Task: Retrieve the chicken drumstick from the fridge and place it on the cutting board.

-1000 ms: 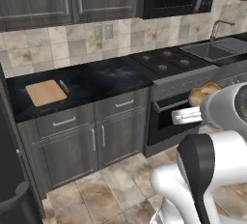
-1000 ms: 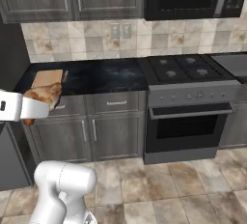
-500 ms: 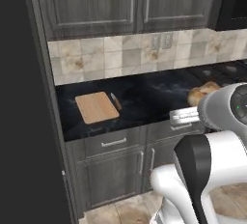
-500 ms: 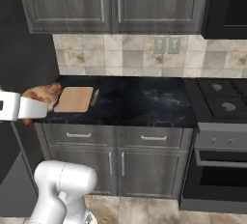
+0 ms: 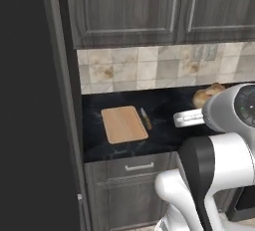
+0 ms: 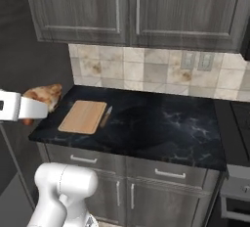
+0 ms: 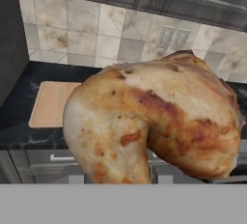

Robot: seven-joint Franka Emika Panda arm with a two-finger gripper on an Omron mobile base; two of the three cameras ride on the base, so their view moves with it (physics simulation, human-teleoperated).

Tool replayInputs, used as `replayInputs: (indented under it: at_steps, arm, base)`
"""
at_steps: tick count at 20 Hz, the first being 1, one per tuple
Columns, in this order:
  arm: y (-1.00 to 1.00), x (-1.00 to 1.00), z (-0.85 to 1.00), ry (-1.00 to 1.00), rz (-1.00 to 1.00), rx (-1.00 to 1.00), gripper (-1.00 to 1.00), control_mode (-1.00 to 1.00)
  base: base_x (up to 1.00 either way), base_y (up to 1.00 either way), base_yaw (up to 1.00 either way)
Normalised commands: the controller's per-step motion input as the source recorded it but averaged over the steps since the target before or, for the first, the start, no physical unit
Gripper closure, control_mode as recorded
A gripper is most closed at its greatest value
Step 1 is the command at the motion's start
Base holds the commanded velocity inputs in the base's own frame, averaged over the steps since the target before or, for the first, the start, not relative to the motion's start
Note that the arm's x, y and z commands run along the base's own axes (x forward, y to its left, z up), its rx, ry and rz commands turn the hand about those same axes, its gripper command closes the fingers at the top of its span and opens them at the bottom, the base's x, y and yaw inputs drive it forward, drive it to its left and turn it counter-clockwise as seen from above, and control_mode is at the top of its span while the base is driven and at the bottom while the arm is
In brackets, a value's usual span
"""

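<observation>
1. Since the earlier frame the whole view has swung left with the base: the stove has partly left the picture, and the cutting board (image 5: 124, 124) now sits at the centre of the left base view.
2. Nearest, the gripper (image 6: 43, 104) is closed on the chicken drumstick (image 7: 154, 124), carried in the air at the left edge of the right base view.
3. The board lies flat near the left end of the dark tabletop (image 6: 161, 125), bare on top, a knife (image 6: 106, 116) just beside its right edge.
4. Open tabletop stretches right of the knife.
5. Beyond, a tiled wall (image 6: 146, 72) and cabinets (image 6: 132, 8).
</observation>
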Motion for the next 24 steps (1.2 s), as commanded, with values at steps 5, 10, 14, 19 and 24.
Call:
replayInputs:
  at_steps: [5,10,14,19,24]
  arm:
    - [0.0,0.0,0.0,0.0,0.0,0.0,1.0,1.0]
    - [0.0,0.0,0.0,0.0,0.0,0.0,1.0,1.0]
    - [-0.01,0.34,-0.01,0.04,0.1,0.07,1.0,-1.0]
    - [0.0,0.81,-0.13,0.23,0.24,0.21,1.0,-1.0]
    - [-0.01,0.65,-0.24,0.31,0.27,0.22,1.0,-1.0]
  base:
    - [0.02,-0.3,0.19]
    - [0.18,-0.02,0.11]
    - [0.28,-0.05,0.09]
    - [0.0,0.0,0.0]
    - [0.0,0.0,0.0]
